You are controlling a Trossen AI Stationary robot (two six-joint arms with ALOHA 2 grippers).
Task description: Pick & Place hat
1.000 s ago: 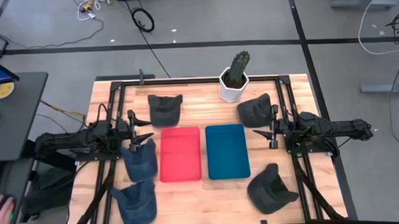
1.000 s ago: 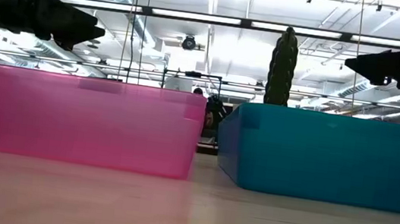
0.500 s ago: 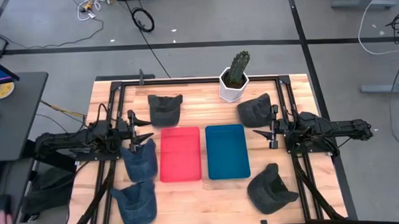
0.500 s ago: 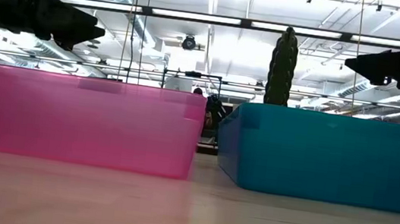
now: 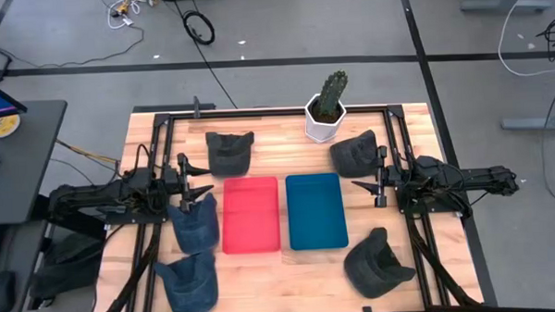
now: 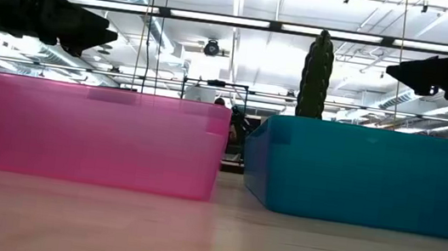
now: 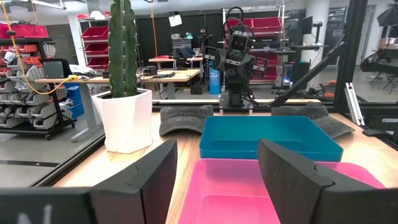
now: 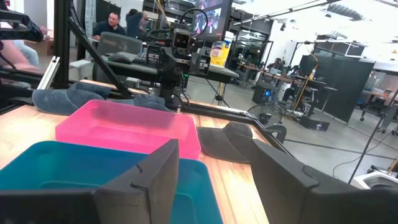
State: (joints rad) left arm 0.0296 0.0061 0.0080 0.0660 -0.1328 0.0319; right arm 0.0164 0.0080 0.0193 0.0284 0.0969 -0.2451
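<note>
As both bins stand empty, no hat has been placed. The left gripper and right gripper, fingers spread and empty, flank the red bin and blue bin; a blue hat lies just below the left gripper.

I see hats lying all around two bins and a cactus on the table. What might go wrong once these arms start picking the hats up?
Three risks, as guesses:
1. The dark hat lies close beside the potted cactus; reaching for it might knock the pot over.
2. The left gripper hangs right by a blue hat next to the pink bin, so a pull may shove the bin.
3. The hats are soft; the open right gripper may catch only a fold and drop one short of the blue bin.
</note>
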